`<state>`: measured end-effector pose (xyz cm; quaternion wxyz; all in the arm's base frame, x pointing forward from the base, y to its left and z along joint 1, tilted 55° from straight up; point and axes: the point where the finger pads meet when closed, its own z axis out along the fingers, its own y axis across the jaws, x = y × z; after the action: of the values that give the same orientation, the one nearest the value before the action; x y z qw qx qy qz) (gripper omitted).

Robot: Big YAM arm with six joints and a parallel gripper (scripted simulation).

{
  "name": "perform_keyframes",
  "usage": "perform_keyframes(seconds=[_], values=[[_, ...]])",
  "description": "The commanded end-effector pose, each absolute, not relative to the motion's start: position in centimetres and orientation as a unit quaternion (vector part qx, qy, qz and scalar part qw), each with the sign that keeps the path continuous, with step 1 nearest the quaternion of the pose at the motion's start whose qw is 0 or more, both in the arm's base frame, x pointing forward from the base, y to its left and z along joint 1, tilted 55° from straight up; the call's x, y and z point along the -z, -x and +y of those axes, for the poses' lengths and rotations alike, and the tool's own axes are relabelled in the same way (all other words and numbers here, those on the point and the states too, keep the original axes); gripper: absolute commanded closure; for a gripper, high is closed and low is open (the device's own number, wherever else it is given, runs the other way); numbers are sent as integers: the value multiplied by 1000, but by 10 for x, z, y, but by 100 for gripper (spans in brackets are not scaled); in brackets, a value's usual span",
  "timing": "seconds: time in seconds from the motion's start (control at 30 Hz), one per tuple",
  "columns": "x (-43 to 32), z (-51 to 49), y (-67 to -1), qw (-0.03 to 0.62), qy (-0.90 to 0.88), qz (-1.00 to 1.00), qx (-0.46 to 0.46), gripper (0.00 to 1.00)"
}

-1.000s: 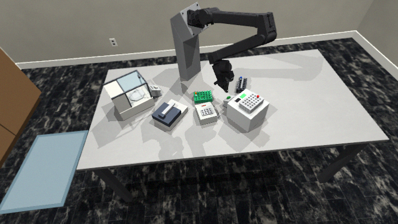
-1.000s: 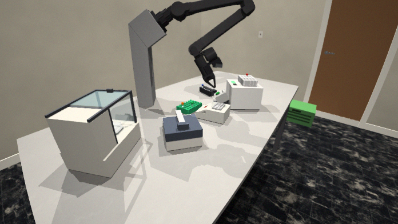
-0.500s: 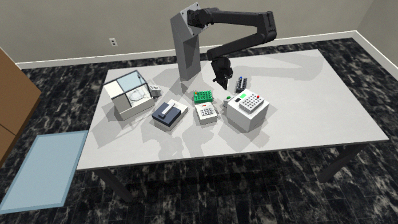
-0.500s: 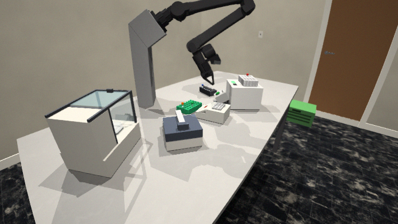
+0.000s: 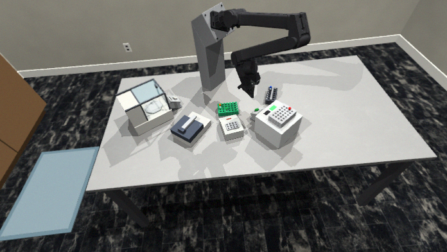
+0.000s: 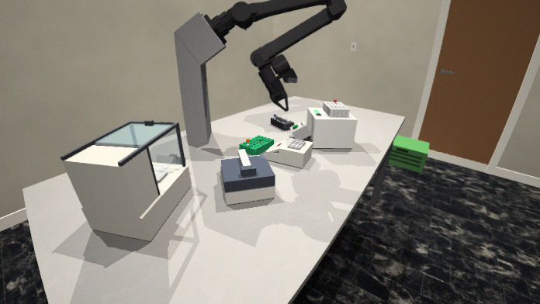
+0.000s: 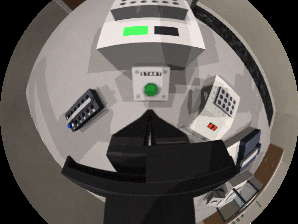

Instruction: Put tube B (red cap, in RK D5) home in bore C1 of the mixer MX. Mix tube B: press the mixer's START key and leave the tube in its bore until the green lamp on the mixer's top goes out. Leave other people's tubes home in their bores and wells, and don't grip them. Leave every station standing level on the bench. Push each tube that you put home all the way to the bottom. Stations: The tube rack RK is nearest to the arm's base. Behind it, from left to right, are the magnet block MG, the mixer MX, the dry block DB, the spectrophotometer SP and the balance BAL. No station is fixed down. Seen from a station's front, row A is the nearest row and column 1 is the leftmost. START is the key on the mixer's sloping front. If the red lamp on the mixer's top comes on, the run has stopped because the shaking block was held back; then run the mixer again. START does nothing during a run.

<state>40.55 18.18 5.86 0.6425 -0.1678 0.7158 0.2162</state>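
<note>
The mixer MX (image 5: 266,132) (image 6: 331,133) (image 7: 150,54) stands level on the bench. The red cap of tube B (image 5: 289,108) (image 6: 335,101) shows on top of its block, in the leftmost column as seen from the front; its exact depth is too small to tell. The green lamp (image 5: 273,108) (image 6: 316,112) (image 7: 135,31) is lit and the red lamp's window (image 5: 266,112) (image 7: 166,31) is dark. The green START key (image 5: 257,110) (image 6: 295,126) (image 7: 150,90) is uncovered. My gripper (image 5: 252,96) (image 6: 287,109) (image 7: 149,113) is shut and empty, in the air in front of and above the key.
The green rack RK (image 5: 228,109) (image 6: 257,144) holds an orange-capped tube. The black magnet block (image 5: 271,95) (image 6: 282,122) (image 7: 86,111) holds a blue-capped one. The dry block (image 5: 234,133) (image 6: 289,156) (image 7: 204,123), dark-lidded spectrophotometer (image 5: 189,128) (image 6: 248,184) and glass-topped balance (image 5: 136,119) (image 6: 112,198) stand on the other side.
</note>
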Motion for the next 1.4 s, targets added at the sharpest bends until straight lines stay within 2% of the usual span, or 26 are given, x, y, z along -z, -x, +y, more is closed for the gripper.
perform_keyframes(seconds=[0.0,1.37], values=[[-61,165,-386,641,165,721,-208,100],[-60,164,-384,639,164,722,-207,100]])
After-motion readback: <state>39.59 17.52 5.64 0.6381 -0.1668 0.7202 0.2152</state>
